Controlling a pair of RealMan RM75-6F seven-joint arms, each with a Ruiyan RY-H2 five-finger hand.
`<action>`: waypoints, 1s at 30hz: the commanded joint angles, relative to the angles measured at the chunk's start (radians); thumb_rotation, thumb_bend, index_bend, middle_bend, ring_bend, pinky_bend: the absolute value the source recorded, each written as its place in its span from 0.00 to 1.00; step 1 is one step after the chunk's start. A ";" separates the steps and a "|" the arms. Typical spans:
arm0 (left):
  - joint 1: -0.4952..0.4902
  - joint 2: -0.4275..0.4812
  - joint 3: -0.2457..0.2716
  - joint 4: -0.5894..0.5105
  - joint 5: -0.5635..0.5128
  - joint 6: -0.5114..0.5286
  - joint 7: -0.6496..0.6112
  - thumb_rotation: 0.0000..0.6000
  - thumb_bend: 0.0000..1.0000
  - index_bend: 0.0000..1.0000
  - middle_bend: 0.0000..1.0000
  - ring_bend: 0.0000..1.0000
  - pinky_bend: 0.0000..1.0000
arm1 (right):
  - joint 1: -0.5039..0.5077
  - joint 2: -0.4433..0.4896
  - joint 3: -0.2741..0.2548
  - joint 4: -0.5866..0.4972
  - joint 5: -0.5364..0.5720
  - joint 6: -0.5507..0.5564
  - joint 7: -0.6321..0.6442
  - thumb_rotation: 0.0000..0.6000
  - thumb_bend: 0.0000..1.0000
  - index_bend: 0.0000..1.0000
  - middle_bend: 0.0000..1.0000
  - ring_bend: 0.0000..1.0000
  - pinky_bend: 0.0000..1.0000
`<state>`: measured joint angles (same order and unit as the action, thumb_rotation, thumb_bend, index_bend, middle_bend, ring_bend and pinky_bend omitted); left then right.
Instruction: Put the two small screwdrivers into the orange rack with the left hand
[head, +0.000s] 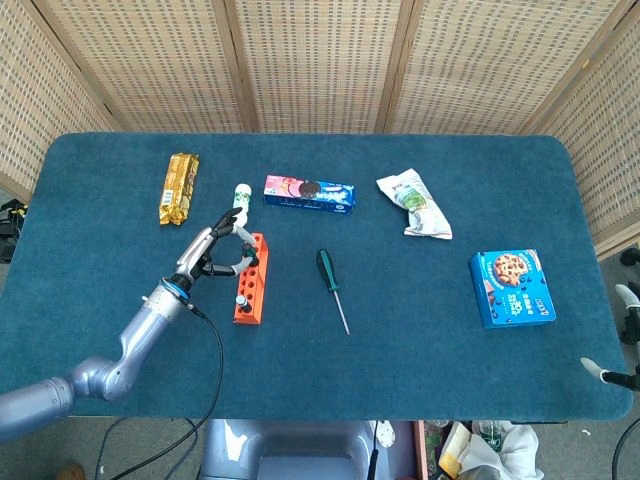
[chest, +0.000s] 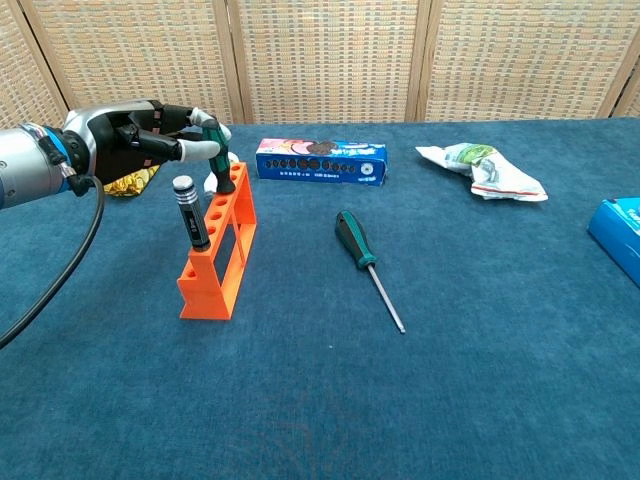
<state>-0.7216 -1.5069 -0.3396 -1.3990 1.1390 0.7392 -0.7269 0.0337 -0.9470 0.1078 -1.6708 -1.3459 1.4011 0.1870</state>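
The orange rack (head: 249, 279) (chest: 219, 247) stands left of the table's middle. A small black screwdriver (chest: 188, 211) (head: 241, 298) stands upright in a hole near the rack's front end. My left hand (chest: 127, 139) (head: 207, 249) pinches a small green-and-black screwdriver (chest: 219, 161) at the rack's far end. It leans, with its lower end at the rack's top. My right hand (head: 612, 371) shows only as two spread fingertips at the right edge of the head view, holding nothing.
A larger green screwdriver (head: 331, 286) (chest: 367, 263) lies right of the rack. Behind it are a blue biscuit box (head: 309, 192), a gold snack bar (head: 180, 188) and a white packet (head: 414, 205). A blue cookie box (head: 511, 288) lies at the right.
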 joint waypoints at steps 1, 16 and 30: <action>0.001 0.001 -0.001 -0.002 0.000 0.000 0.000 1.00 0.43 0.43 0.00 0.00 0.00 | 0.000 0.000 0.000 0.000 -0.001 0.000 0.001 1.00 0.00 0.00 0.00 0.00 0.00; 0.014 0.019 -0.007 -0.022 0.011 0.008 -0.007 1.00 0.36 0.36 0.00 0.00 0.00 | -0.001 0.002 0.000 -0.001 -0.002 0.002 0.004 1.00 0.00 0.00 0.00 0.00 0.00; 0.062 0.119 -0.025 -0.110 0.066 0.070 -0.040 1.00 0.14 0.06 0.00 0.00 0.00 | -0.006 0.006 -0.003 -0.006 -0.016 0.014 0.009 1.00 0.00 0.00 0.00 0.00 0.00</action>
<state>-0.6704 -1.4056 -0.3614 -1.4941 1.1936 0.7945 -0.7651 0.0282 -0.9416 0.1045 -1.6770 -1.3621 1.4146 0.1955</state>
